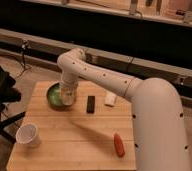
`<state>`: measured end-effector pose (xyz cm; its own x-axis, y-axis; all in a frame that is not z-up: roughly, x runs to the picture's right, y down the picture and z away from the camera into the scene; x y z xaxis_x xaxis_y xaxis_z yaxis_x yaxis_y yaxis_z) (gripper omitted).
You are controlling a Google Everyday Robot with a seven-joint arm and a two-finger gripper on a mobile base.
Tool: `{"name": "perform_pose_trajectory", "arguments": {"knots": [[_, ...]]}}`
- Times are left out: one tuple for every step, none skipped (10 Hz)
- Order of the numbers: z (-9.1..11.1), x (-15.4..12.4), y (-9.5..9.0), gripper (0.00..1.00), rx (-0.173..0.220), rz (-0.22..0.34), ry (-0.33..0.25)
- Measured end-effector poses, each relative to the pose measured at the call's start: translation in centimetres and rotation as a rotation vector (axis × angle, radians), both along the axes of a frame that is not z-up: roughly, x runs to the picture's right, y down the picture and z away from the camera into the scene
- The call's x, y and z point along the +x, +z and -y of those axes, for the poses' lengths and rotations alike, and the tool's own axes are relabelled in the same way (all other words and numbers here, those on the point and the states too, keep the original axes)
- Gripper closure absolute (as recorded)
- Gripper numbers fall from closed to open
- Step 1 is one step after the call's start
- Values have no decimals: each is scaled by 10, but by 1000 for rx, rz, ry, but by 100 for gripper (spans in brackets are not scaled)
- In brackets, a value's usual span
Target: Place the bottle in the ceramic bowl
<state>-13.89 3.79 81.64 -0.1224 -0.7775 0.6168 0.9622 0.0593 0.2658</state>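
The gripper (66, 100) hangs at the end of the white arm (104, 80), low over the right half of the ceramic bowl (53, 96). The bowl is round, shallow and green, with a lighter inside, and it sits near the back left of the wooden table (74, 145). The bottle (68, 94) shows only as a small, pale, whitish rounded form right at the gripper, over the bowl's inside. Its outline blends into the arm's own white casing, and I cannot tell whether it touches the bowl's floor. Whether the gripper is clamped on it or has let go cannot be told either.

Just right of the bowl lies a small black block (90, 103), and beyond that a flat white block (110, 98) — both apart from the bowl. A white paper cup (28, 135) stands upright near the front left corner, and a red-orange oblong thing (119, 144) lies near the front right.
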Motion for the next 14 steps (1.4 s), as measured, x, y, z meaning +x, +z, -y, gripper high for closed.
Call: {"name": "perform_pose_trajectory", "arguments": {"knots": [[0,0,1,94,-3,3,1],[1,0,1,93,-4,5,2],[1,-1,1,87,-6,7,2],[2,-2,2,78,-7,10,2],[2,-3,2,72,-9,13,3],[3,-2,3,71,-12,14,3],[3,-2,3,71,-14,14,2],[3,-2,4,71,-16,16,2],[4,-2,4,71,-17,19,4],[5,-3,5,71,-18,21,5],[5,-3,5,68,-19,24,6],[5,-3,6,62,-20,24,6],[6,-3,6,51,-23,25,6],[6,-3,7,47,-24,26,8]]}}
